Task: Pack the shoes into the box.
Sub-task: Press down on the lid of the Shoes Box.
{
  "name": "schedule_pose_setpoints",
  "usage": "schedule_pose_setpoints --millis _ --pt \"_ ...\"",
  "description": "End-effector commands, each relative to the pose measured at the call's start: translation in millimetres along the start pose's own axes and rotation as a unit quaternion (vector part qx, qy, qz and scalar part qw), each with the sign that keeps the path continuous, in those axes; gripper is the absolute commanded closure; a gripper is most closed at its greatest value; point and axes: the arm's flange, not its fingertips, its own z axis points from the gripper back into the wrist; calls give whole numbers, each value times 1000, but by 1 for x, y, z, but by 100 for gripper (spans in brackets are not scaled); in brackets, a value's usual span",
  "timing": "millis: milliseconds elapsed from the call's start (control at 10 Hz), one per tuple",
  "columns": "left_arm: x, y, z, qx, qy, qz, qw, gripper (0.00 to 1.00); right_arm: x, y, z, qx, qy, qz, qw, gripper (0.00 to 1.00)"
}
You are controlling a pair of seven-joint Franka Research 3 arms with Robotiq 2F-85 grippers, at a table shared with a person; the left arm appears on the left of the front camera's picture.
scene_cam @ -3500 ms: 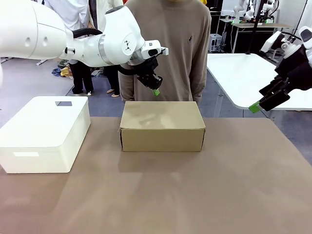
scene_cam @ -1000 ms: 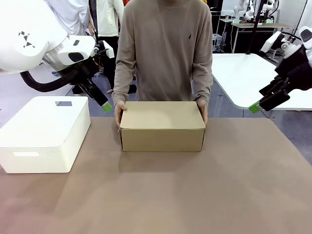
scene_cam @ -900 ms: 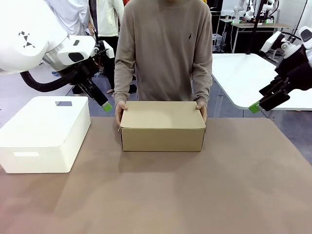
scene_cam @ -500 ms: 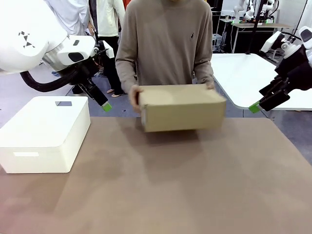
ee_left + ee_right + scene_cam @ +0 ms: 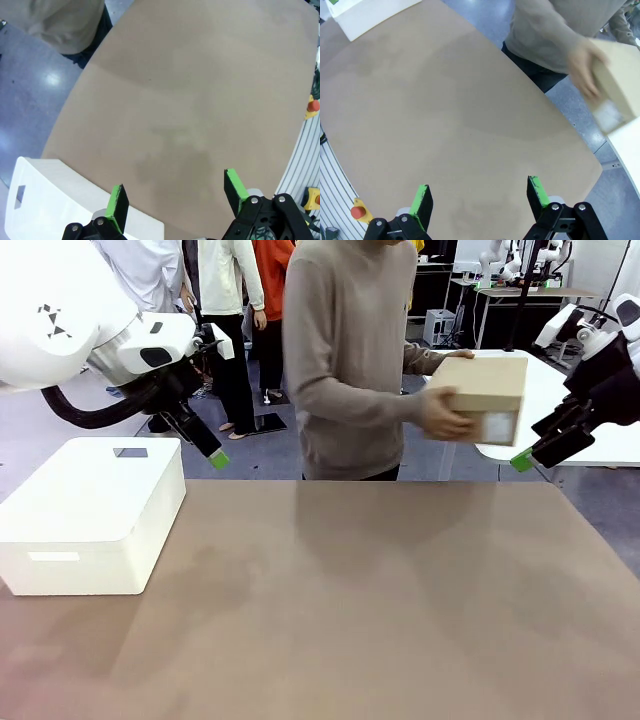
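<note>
The cardboard shoebox [image 5: 483,395] has left the table: a second ago it was already lifted, shut, near the middle of the far edge with the person's hands on its ends, and now the person, turned toward the robot's right, carries it in both hands [image 5: 445,416] out past the table's far right corner, above the neighbouring white table [image 5: 520,405]. A pale label shows on the end facing the camera, and the lid looks closed. In the right wrist view the box [image 5: 615,85] is blurred with motion at the upper right, a hand [image 5: 584,70] gripping its side, beyond the brown table's [image 5: 445,125] edge.

Neither arm has shifted over that second. The left gripper [image 5: 208,450] hangs above the gap between the white lidded bin [image 5: 90,510] and the table's far edge, its green pads [image 5: 118,201] spread wide with nothing between them. The right gripper [image 5: 535,452] is raised off the far right side, just beside the carried box, its fingers [image 5: 537,192] likewise fully parted and empty.

The shoes cannot be seen; whether they lie inside the closed box cannot be told. With the box closed and being carried off by the person, the packing looks finished, or the scene is being reset. Both grippers have nothing within reach to act on
</note>
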Motion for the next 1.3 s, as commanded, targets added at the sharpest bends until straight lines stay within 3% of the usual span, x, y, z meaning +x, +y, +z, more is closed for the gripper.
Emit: schedule_pose_setpoints --millis 0,1200 --pt "0 0 1 7 7 5 1000 0 1 -1 0 -3 -4 0 1000 0" --pt "0 0 1 7 7 5 1000 0 1 -1 0 -3 -4 0 1000 0"
